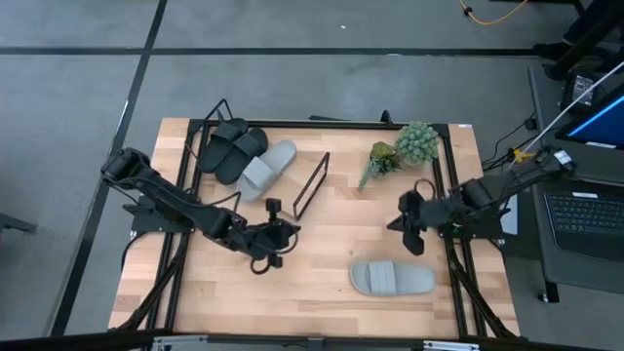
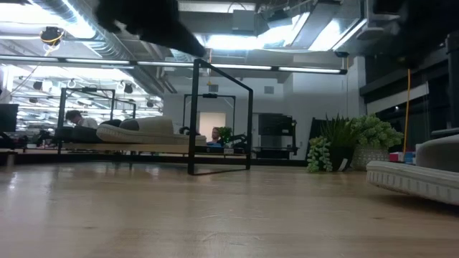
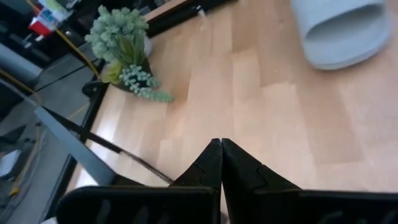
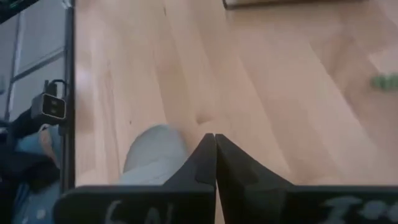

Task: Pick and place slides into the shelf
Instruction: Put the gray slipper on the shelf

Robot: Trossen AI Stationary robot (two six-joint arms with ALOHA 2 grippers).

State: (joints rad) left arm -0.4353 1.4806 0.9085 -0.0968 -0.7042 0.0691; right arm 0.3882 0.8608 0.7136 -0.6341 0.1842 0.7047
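Your table [image 1: 322, 283] is a pale wooden plank top with visible grain and butt joints, edged by a thin black metal frame. At its far left sits the shelf [image 1: 310, 184]: a low board bounded by slender black wire, one rectangular end loop standing upright near the table's middle. Three slides lie on it side by side, touching: two matte black ones [image 1: 230, 148] with broad smooth straps, and a light grey one [image 1: 265, 168] nearest the loop, angled the same way. In the low view they show as soft rounded humps [image 2: 136, 129] on the board.

The fourth slide [image 1: 392, 279], light grey with a wide rounded strap and a ribbed-looking sole edge, lies flat on the bare wood toward the near right, well apart from the shelf. A small potted plant [image 1: 402, 148] with bushy, knobbly green foliage stands at the far right of the table.

Your left gripper [image 1: 274, 234] hangs over the middle of the table, near the upright end loop, its two dark, wedge-shaped fingers [image 3: 208, 165] pressed together with nothing between them. Your right gripper [image 1: 413, 220] is over the right side, between the plant and the lone grey slide; its fingers [image 4: 205, 162] are likewise pressed tip to tip and hold nothing, with the slide's rounded grey end [image 4: 154, 152] just beyond them.
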